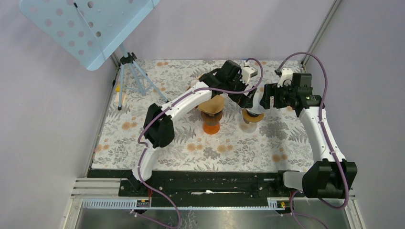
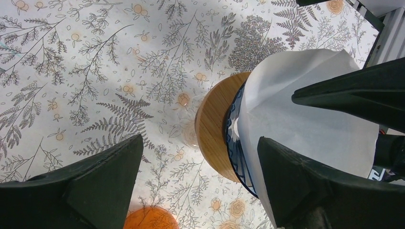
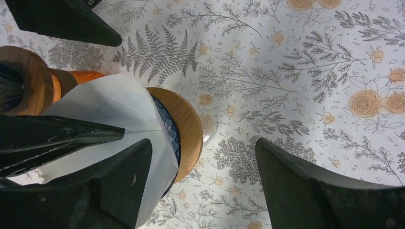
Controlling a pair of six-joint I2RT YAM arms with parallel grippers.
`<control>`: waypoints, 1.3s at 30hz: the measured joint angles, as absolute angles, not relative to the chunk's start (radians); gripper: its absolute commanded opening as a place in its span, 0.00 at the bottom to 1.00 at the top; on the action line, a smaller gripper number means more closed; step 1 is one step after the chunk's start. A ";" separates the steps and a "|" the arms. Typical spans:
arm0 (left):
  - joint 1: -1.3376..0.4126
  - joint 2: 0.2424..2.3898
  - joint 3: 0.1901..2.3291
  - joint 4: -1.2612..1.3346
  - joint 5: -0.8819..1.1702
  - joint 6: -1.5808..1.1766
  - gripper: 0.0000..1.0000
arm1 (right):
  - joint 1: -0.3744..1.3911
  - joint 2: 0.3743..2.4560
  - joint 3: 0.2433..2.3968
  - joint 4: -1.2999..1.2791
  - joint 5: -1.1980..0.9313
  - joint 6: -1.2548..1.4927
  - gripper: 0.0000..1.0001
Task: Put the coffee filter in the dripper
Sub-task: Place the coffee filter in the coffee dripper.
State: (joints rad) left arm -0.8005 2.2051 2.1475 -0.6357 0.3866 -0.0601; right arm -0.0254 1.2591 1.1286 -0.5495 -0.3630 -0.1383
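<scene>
A white paper coffee filter (image 2: 305,114) sits in the blue dripper (image 2: 235,143), which has a wooden collar (image 2: 215,129) and a clear glass base. In the top view this dripper (image 1: 251,118) stands mid-table, half hidden beneath both grippers. My left gripper (image 2: 200,181) is open, one finger (image 2: 310,186) against the filter's side and the other out over the cloth. My right gripper (image 3: 205,181) is open too, with its left finger (image 3: 110,191) at the filter (image 3: 114,109) and its right finger clear of the collar (image 3: 186,129). Neither pair of jaws pinches the paper.
A second dripper holding a brown filter (image 1: 212,106) stands on an orange carafe (image 1: 210,127) just left of the first. A tripod (image 1: 131,71) carrying a pale blue perforated tray (image 1: 81,26) stands at the back left. Walls close in on both sides.
</scene>
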 measured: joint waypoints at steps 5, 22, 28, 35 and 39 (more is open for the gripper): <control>-0.801 2.205 2.166 -0.655 0.387 -0.060 0.99 | -0.025 1.259 1.146 -0.550 -0.378 -0.134 0.86; -0.801 2.202 2.199 -0.657 0.389 -0.067 0.99 | -0.025 1.259 1.147 -0.550 -0.385 -0.133 0.86; -0.801 2.192 2.199 -0.657 0.394 -0.096 0.99 | -0.026 1.259 1.147 -0.551 -0.385 -0.133 0.86; -0.801 2.155 2.166 -0.648 0.404 -0.138 0.99 | -0.025 1.259 1.147 -0.550 -0.385 -0.133 0.85; -0.801 2.140 2.140 -0.635 0.405 -0.154 0.99 | -0.025 1.259 1.136 -0.549 -0.385 -0.133 0.85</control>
